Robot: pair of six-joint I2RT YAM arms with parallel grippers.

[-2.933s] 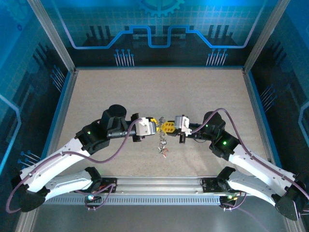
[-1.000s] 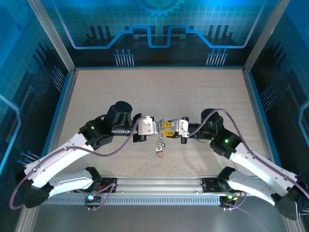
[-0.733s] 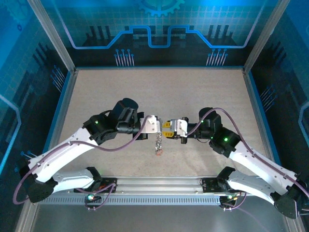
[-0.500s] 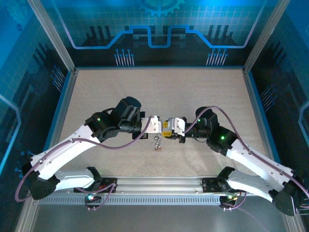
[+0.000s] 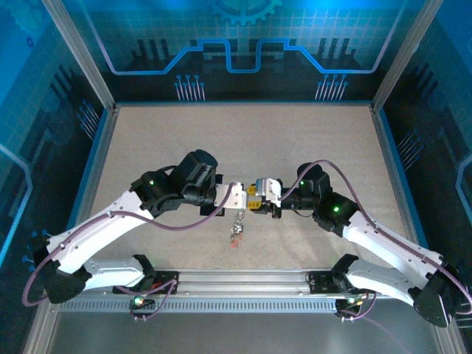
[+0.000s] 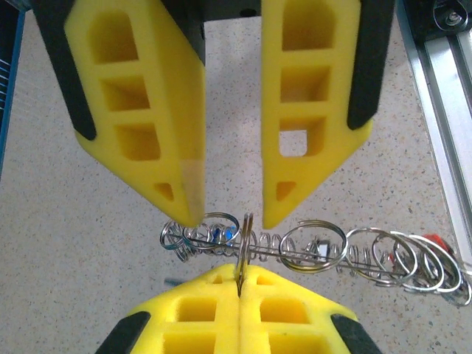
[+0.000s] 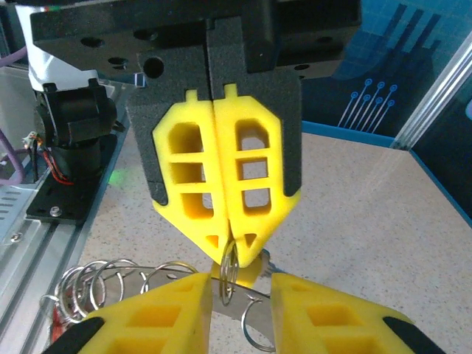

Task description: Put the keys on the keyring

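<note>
Found the keyring (image 6: 310, 249) held up off the tabletop (image 5: 184, 147), near the middle from front to back and about midway between the left and right edges, with a string of loops dangling toward the surface. Cannot tell contact of the lowest loop with the tabletop.

Noted the left gripper (image 6: 241, 274) squeezed fully closed, pinching a single upright loop of the keyring. Noted the right gripper (image 6: 230, 215) partly spread, tips straddling the same stretch of loops from the opposite side. One tip right at a loop, contact uncertain; nothing clamped as far as visible.

Progress, as a judgement: partly done. Spotted a blue key (image 6: 215, 234) in among the loops beside the pinched one and a red key (image 6: 435, 242) at the far end of the string, both apparently threaded on. Could not find a yellow key; too small or hidden. Probably left to do: thread on any remaining key.

Views compared.
- **From above:** saw both grippers meeting tip to tip, the string hanging below, the red key at its bottom end. No way to judge the jaws.
- **From the left wrist:** got the gap of the right gripper, the blue and red heads, the pinched loop edge-on.
- **From the right wrist:** got the left gripper head-on, closed on the loop, with own fingers (image 7: 169, 310) spread below and more loops bunched toward the rail (image 7: 29, 258). No key colours readable with certainty.
</note>
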